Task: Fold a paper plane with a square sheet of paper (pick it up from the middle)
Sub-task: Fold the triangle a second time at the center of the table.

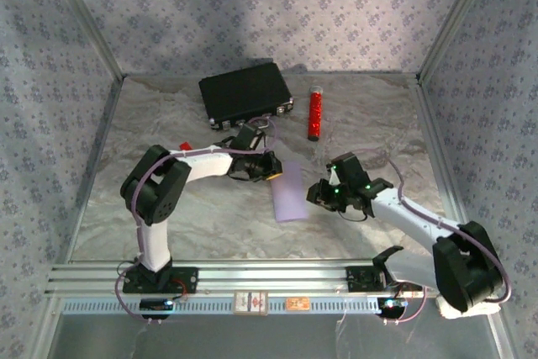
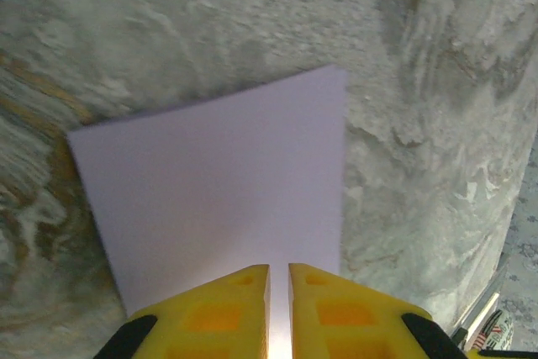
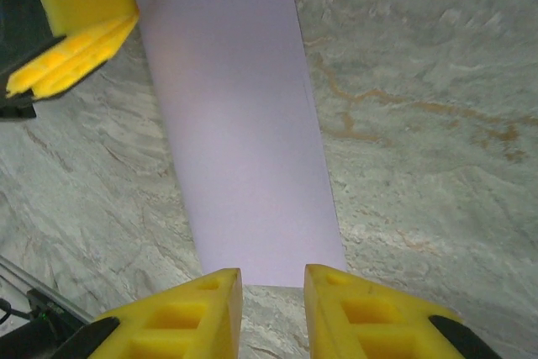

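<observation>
Fingers of L gripper (image 2: 279, 268) stand nearly together with a thin slit left. Near edge of lilac paper sheet (image 2: 218, 182) runs in under them; can't tell if it's pinched. Sheet's far edge throws a shadow on marbled table (image 2: 437, 124). R gripper (image 3: 272, 273) has jaws apart, bare table in the gap, sheet's narrow end right at its tips. R wrist view adds L's yellow fingers at sheet's far left corner. Top view adds layout: sheet mid-table between both grippers. Black case (image 1: 245, 92) and red cylinder (image 1: 316, 113) sit further back, well apart from sheet. Small red block (image 1: 185, 145) is by L arm.
</observation>
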